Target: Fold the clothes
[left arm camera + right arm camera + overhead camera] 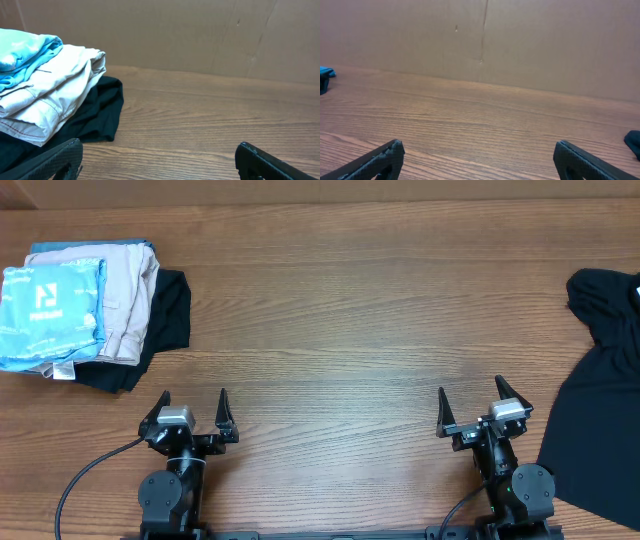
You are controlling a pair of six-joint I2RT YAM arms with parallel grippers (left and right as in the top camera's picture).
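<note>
The left gripper (192, 402) and right gripper (470, 394) gape empty at the tabletop's (340, 310) near edge, so reaching for the light blue T-shirt (50, 315) atop the far-left corner stack (170, 310) could snag the beige trousers (125, 295) beneath.

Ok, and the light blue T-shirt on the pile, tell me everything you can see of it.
The T-shirt is light blue, of a soft knit-looking fabric. It is folded into a neat rectangle with a white logo facing up. It lies flat on top of a pile at the far left of the table, resting on folded beige trousers that sit on a black garment. From the left wrist view its folded edges look soft and rounded. Nothing else touches it.
</note>
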